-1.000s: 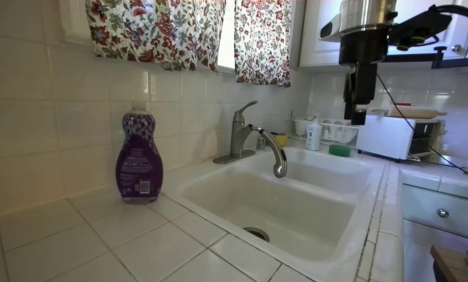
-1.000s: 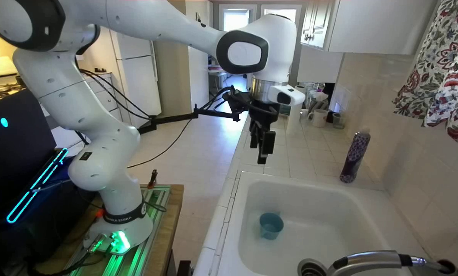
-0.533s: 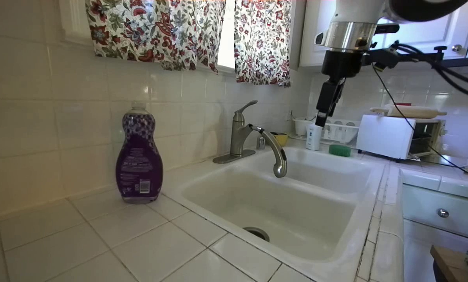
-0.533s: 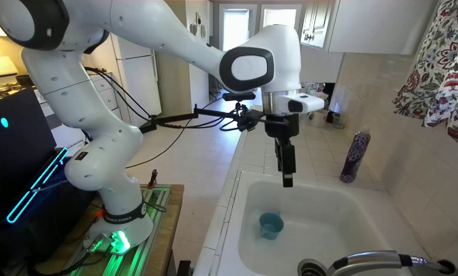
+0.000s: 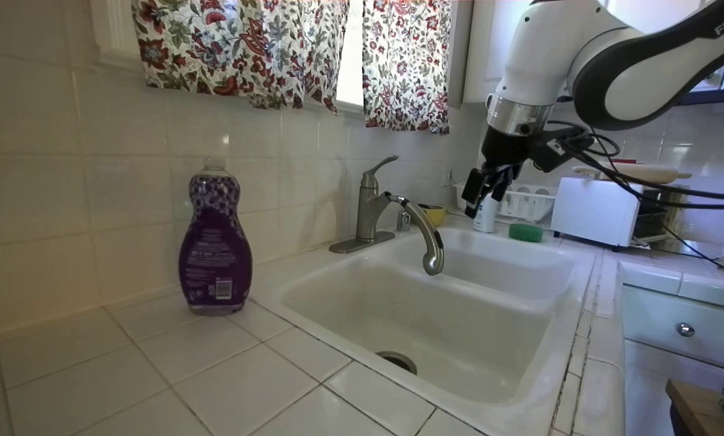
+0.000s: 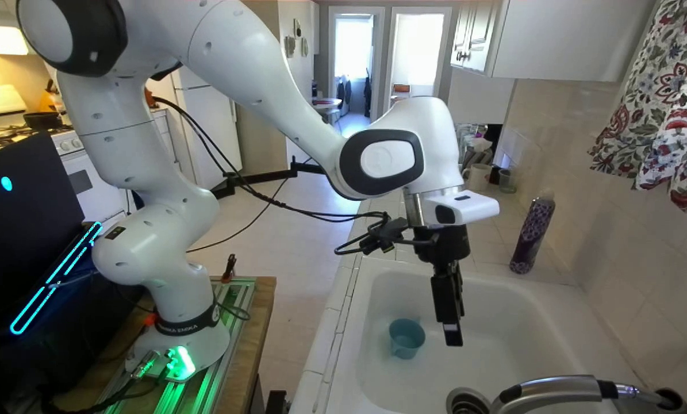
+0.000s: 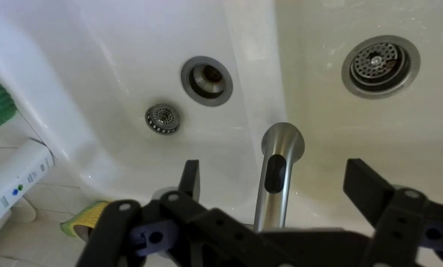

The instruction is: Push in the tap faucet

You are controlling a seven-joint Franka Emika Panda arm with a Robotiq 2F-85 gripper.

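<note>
The tap faucet (image 5: 371, 212) is brushed silver with an upright lever handle. Its curved spout hangs over the sink, joined to the body by a thinner shiny section with a gap in the sleeve. The spout also shows in an exterior view (image 6: 556, 390), cut off by the lower edge. In the wrist view the spout (image 7: 283, 142) lies centred between the two fingers, its base hidden under the gripper. My gripper (image 7: 273, 167) is open and empty. In an exterior view the gripper (image 5: 484, 200) is above the far basin, higher than the spout tip and apart from it.
The white double sink (image 5: 555, 339) sits below. A purple soap bottle (image 5: 215, 248) stands by the wall. A white bottle (image 5: 486, 215), a green brush (image 5: 525, 232) and a yellow sponge holder (image 5: 433, 214) are behind it. A blue cup (image 6: 406, 338) lies in a basin.
My gripper has moved down and toward the faucet, from the counter side to above the sink, and has turned. Its fingers now look spread apart. The faucet has not moved.
</note>
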